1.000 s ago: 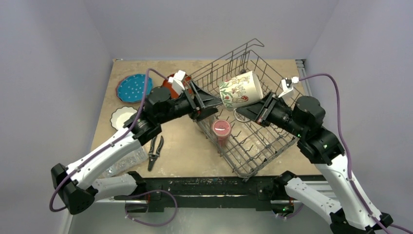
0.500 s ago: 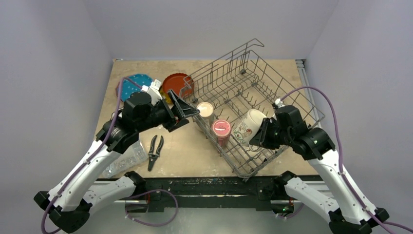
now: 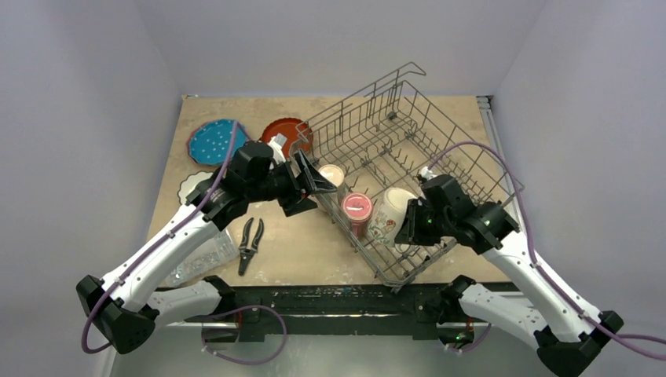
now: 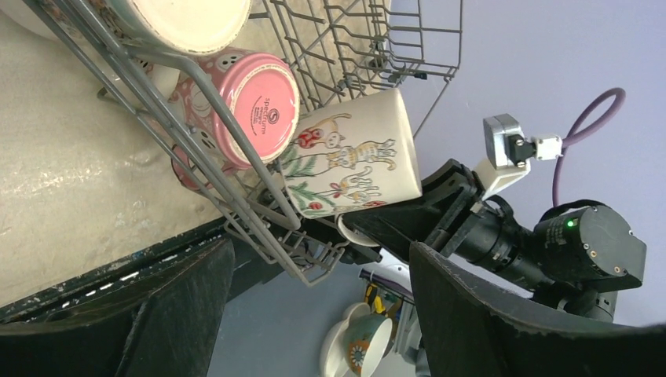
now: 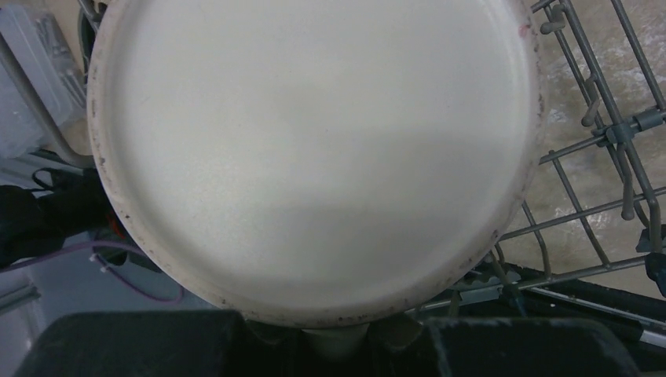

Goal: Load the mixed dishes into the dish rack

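ok so the right gripper [image 3: 408,224] is pinched tight on the handle of the cream mug [image 3: 390,210], and the mug sits low in the dish rack [image 3: 353,118], down at the rack's 6 o'clock corner. It's upside down and tilted with the base facing the wrist cam, not upright. From the left wrist view it looks to be touching the pink mug [image 3: 357,208], or just about.

Here's what I'd worry about. If the fingers let go while it's leaning like that, I reckon it rolls or flops against the pink mug and shoves it off its tines. The handle also looks to be down among the wires, so pulling the gripper straight back could snag it and drag the mug, or the whole rack, along.

The left gripper [image 3: 314,177] is spread wide and holding nothing. It hangs right at the rack's 9 o'clock wall, just beside the beige cup [image 3: 332,174]. A careless swing there clips the wire or the cup.

Both arms are crowded around that same stretch of rack, so they could bump each other too.

The blue plate [image 3: 214,141], red-orange plate [image 3: 284,132] and white bowl [image 3: 192,188] are waiting out around 10 o'clock on the table, so there's plenty left to load
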